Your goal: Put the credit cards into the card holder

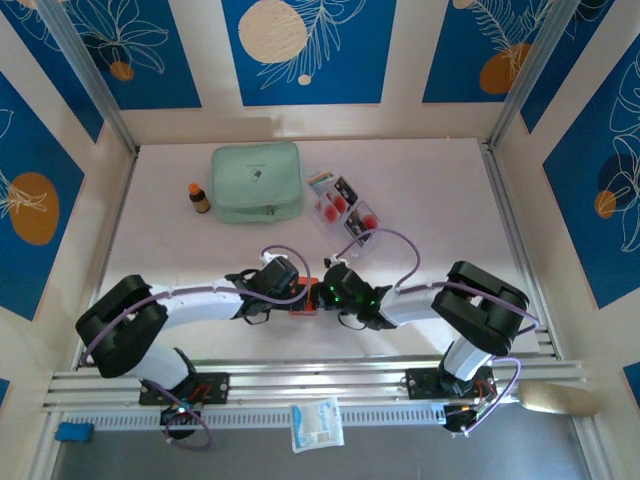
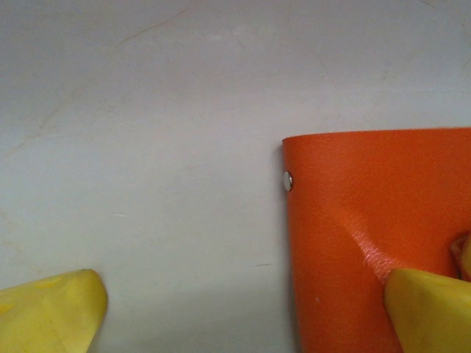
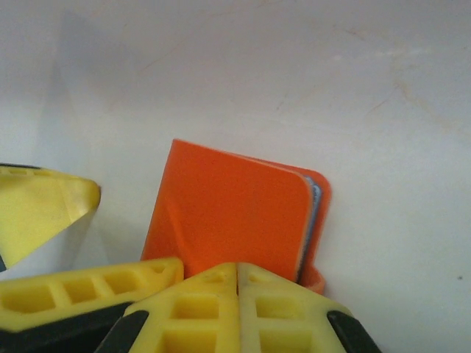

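1. We see the left claw (image 2: pixel 239 309) spread wide. One yellow finger (image 2: pixel 427 312) presses on the orange card holder (image 2: pixel 368 198).
2. The right claw (image 3: pixel 237 283) is pressed together, its tips at the near edge of the card holder. We cannot tell if it pinches anything.
3. The card holder lies between both claws, near the front of the table (image 1: pixel 430 200).
4. The credit cards (image 1: pixel 345 212) lie well apart from it, beside a green pouch (image 1: pixel 257 180).

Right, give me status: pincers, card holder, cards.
Left pincer open, one finger on card holder. Right pincer shut at its edge. Credit cards lying farther out, beside green pouch.
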Robot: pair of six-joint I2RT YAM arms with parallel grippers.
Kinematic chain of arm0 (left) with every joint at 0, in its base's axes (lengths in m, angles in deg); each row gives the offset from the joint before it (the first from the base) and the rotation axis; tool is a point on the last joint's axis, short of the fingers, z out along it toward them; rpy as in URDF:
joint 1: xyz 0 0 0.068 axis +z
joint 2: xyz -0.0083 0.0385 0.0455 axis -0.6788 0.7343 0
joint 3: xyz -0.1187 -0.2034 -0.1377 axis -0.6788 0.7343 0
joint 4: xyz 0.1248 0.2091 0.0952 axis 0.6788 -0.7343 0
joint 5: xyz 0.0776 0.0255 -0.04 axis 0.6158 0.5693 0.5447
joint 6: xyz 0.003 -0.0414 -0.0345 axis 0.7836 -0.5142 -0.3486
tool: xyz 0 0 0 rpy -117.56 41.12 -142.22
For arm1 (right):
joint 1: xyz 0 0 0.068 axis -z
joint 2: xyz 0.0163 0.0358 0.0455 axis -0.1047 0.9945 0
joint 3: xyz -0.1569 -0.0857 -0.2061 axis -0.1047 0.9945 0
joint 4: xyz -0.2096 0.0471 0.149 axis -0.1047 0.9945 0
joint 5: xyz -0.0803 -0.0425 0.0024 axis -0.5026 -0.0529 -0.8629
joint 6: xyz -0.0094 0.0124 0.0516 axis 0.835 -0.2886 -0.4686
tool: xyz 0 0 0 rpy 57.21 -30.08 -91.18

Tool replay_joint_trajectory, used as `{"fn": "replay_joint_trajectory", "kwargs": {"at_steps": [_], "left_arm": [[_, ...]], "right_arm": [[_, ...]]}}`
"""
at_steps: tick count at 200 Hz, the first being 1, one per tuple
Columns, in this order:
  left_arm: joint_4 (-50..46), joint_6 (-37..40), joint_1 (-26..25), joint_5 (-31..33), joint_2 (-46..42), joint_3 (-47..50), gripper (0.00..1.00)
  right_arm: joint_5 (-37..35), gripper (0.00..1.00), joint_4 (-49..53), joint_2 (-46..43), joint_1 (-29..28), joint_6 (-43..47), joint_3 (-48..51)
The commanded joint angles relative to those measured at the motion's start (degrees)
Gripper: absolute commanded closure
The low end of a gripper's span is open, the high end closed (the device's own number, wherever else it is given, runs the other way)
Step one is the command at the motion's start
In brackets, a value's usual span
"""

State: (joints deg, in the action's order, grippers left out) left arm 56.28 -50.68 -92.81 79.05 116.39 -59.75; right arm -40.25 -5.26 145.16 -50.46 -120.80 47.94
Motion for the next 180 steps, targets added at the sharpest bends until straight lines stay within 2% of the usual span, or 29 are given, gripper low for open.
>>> {"fn": "replay_joint_trajectory", "kwargs": {"at_steps": [1, 116, 139, 180], "left_arm": [[-3.95, -1.04, -0.56, -3.54, 3.91, 2.73, 0.00], [-3.82, -1.48, -0.65, -2.91, 3.55, 3.50, 0.00], [-3.04, -3.90, -0.47, -4.20, 1.44, 3.68, 0.00], [-5.42, -11.71, 1.71, -2.28, -6.85, 5.17, 0.00]], "right_arm": [[6.58, 1.00, 24.88, 6.76, -4.80, -0.76, 5.60], [3.29, 1.00, 25.80, 10.21, -11.72, -5.96, 7.33], [2.46, 1.00, 27.22, 11.65, -12.91, -6.66, 6.26], [1.83, 1.00, 28.43, 14.19, -13.36, -7.55, 5.21]]}}
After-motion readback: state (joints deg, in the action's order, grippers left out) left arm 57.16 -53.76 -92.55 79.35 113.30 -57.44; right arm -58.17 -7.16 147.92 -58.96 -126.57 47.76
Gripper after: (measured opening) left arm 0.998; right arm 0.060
